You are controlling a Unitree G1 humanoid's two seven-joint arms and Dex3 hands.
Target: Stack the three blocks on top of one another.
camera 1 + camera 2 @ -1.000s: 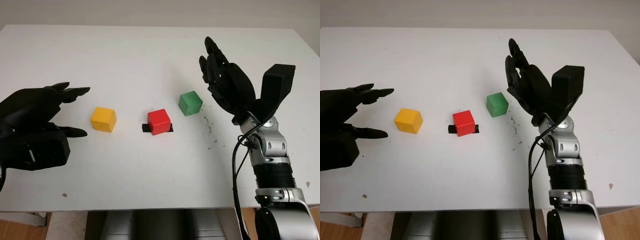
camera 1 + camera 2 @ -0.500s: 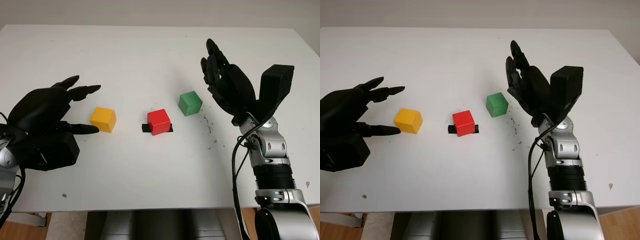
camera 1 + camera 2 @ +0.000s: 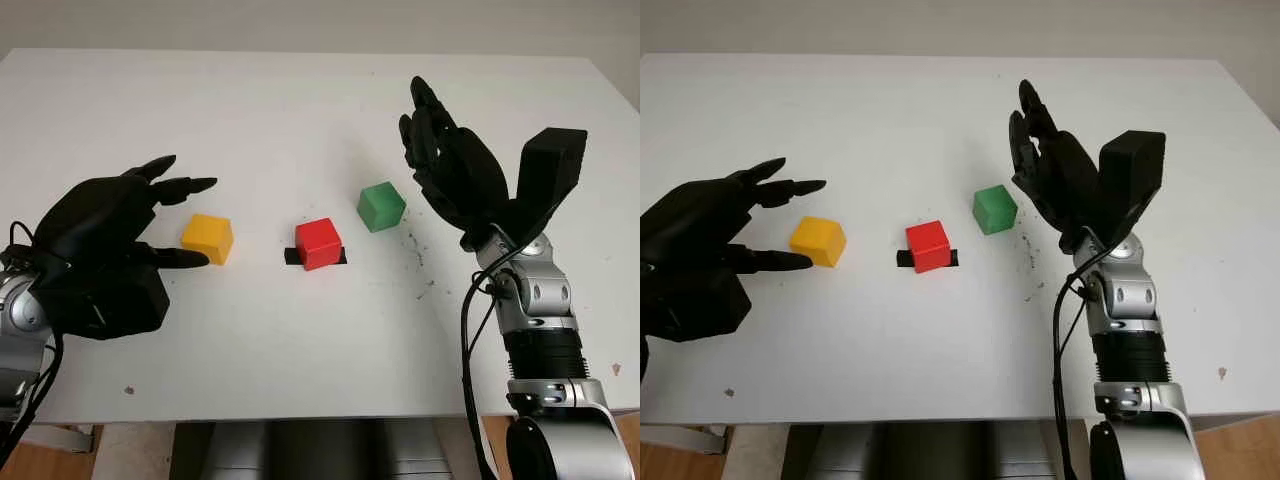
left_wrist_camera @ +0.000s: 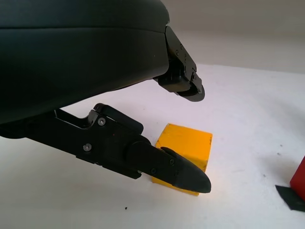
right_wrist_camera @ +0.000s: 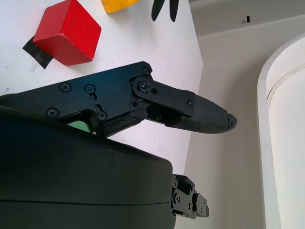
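Three blocks sit apart in a row on the white bench [image 3: 300, 110]: yellow block [image 3: 208, 239], red block [image 3: 318, 243], green block [image 3: 381, 206]. The left hand [image 3: 110, 250] is open, holding nothing, just beside the yellow block. The right hand [image 3: 450, 170] is open and raised near the green block.

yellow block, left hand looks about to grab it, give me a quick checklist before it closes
1. Left hand open and holding nothing: ok.
2. Its fingers on either side of the yellow block: ok in the head views, one fingertip in front of the block in the left wrist view.
3. Contact with the block: cannot tell.
4. Yellow block alone on the table, apart from the red block: ok.
5. Red block on its black patch, green block beside it, nothing stacked yet: ok.
6. Right hand open, raised beside the green block, away from the left hand's path: ok.
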